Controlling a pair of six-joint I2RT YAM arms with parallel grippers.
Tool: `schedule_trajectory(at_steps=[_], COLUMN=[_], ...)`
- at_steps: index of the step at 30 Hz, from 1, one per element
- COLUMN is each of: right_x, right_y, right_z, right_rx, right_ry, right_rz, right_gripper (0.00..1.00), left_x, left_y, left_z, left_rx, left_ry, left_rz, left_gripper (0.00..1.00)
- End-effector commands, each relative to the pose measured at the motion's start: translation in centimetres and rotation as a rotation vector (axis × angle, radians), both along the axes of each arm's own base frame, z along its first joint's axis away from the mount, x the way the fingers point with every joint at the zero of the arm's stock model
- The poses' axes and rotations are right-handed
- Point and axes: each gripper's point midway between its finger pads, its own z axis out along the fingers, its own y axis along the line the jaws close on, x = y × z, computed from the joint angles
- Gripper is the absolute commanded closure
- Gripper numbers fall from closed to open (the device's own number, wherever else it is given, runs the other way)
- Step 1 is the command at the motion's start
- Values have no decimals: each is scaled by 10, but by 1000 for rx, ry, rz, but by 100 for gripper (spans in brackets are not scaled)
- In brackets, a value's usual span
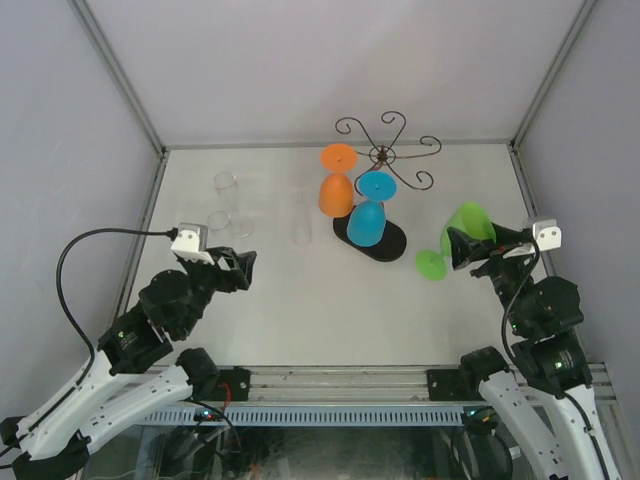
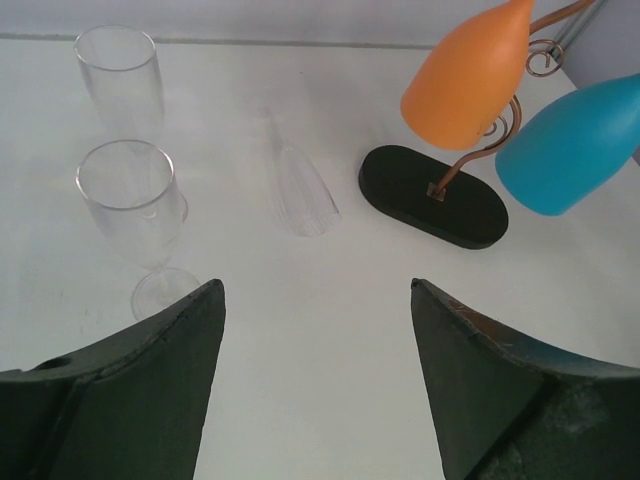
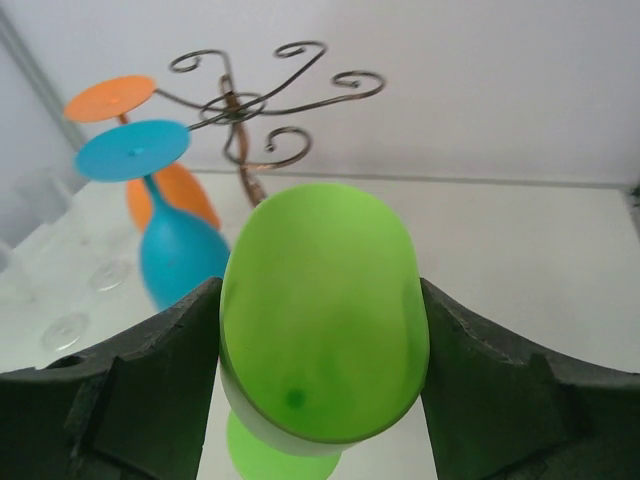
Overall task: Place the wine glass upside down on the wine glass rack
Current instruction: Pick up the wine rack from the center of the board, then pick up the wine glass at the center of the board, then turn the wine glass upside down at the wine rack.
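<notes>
Right wrist view: my right gripper (image 3: 320, 300) jaws pinch green wine glass (image 3: 325, 250) by bowl, tilted, right of wine glass rack (image 3: 245, 105), not touching it. Grasp made, I judge. Next: carry left, invert, hook foot onto free rack arm. Left gripper (image 2: 315, 300) spread, empty.

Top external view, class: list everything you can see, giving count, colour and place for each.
wine glass rack: one, dark-brown wire, black base, far centre.
orange wine glass: one, orange, hanging upside down on rack.
blue wine glass: one, blue, hanging upside down beside it.
green wine glass: one, green, right of rack, between right jaws.
clear glasses: three, clear, left; two upright, one lying.
table: one, white, underneath.
left arm: one, black-and-white, near left; jaws open, empty.
right arm: one, black-and-white, near right; jaws gripping the green wine glass.
</notes>
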Motion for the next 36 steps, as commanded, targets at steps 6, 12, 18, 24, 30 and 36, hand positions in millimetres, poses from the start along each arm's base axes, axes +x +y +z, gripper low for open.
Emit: schedule_trajectory(at_steps=[6,12,18,24,30,36], right_x=[-27,-27,-36,-50,-55,-49], right_y=[41,83,136,190,231,252], right_z=[-15,-14,7,18,41,70], right_rx=[133,120,121,132,219,257], right_ry=[133,144,72,28,-51,-206], right_rz=[174,278,376,510,600,598], right_gripper=[63,63,67,69,72,74], left_x=[-4,-4,-5,-8,-20,-28], left_y=[-5,-9,-14,-28,-53,-60], left_z=[23,17,15,10,20,30], left_rx=[-106,-105,-123,-157,-242,-312], left_ry=[-36,-23,-15,13,39,43], left_rz=[-28,-40,-62,-112,-239,-287], left_gripper=[22,21,21,22,24,25])
